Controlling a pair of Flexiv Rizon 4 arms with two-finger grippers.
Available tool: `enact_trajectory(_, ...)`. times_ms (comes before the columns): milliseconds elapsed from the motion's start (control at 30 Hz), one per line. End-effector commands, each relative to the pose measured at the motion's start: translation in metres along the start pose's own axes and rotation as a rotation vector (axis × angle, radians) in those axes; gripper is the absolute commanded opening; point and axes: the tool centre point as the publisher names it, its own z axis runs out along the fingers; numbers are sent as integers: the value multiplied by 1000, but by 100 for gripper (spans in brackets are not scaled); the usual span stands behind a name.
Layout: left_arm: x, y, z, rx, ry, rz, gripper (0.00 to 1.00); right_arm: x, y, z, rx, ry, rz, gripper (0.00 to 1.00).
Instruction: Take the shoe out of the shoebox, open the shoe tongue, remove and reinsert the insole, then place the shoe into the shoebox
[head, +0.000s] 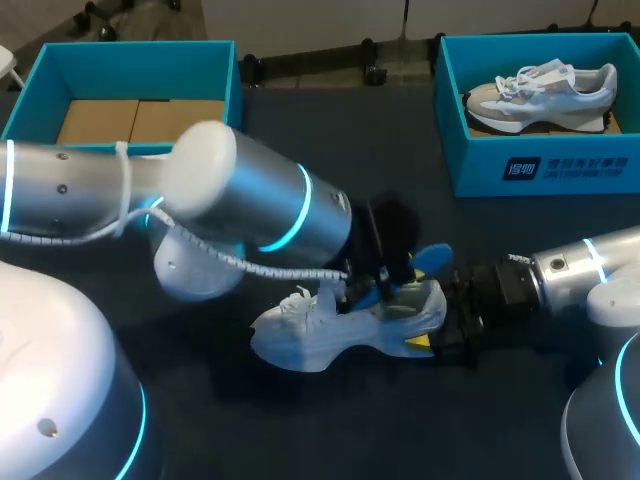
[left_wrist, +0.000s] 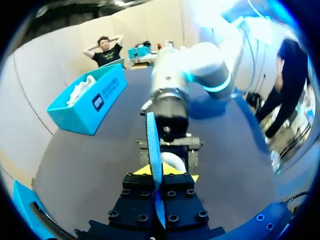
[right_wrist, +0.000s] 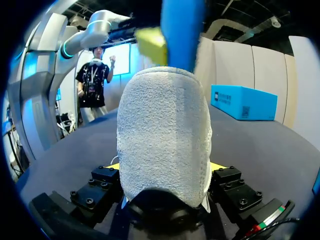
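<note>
A white shoe lies on the dark table, toe to the left. My right gripper is shut on its heel; in the right wrist view the grey heel fills the space between the yellow tips of that gripper. A blue insole sticks up out of the shoe opening. My left gripper comes down from above and is shut on the insole. Its wrist view shows the insole edge-on between the closed fingers of the left gripper.
A blue shoebox at the back right holds a second white and beige shoe. Another blue box stands at the back left with cardboard inside. My left arm spans the table's middle.
</note>
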Motion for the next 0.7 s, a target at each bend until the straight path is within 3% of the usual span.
enact_trajectory(33, -11, -8, -8, 34, 110, -13, 0, 1, 1, 1, 3, -2, 0, 0)
enact_trajectory(267, -9, -41, -29, 72, 170, -11, 0, 1, 1, 1, 3, -2, 0, 0)
enact_trajectory(700, -7, -102, -95, 161, 301, 5, 0, 1, 1, 1, 3, -2, 0, 0)
